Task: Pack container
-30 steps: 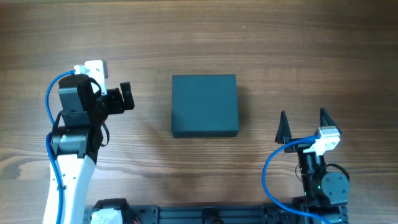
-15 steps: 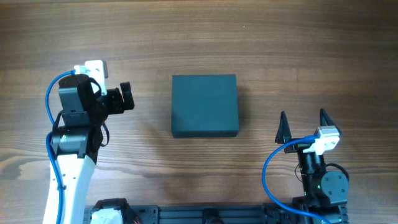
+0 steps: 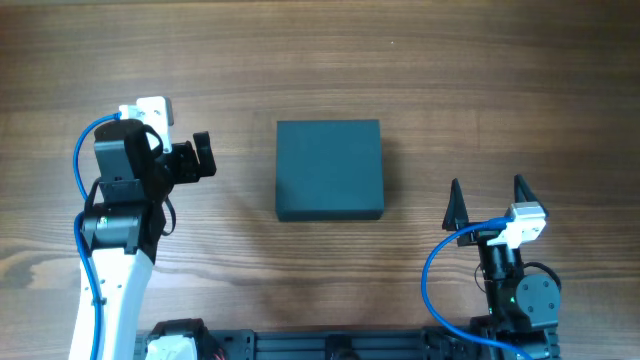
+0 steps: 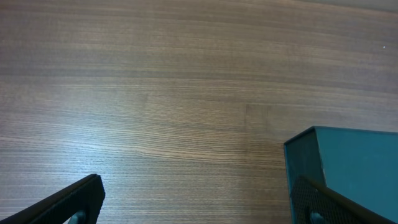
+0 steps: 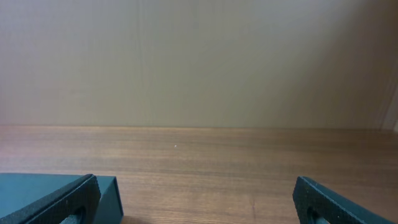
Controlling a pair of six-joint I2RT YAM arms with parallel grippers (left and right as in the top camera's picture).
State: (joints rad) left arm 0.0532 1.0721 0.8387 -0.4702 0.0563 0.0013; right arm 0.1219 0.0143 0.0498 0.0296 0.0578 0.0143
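Container (image 3: 329, 169) sits near the middle of the wood-grain worktop (image 3: 480, 70), lid down, a plain dark teal square from above, nothing touching it. Left pincer (image 3: 203, 155) hangs off the container's left side, apart from it, fingers (image 4: 68, 202) spread wide and holding nothing; its wrist view catches one teal corner of the box behind the right-hand finger. Right pincer (image 3: 487, 197) sits off the container's near right corner, clear of it, its fingers likewise wide apart and empty, pointing toward the far edge of the worktop.
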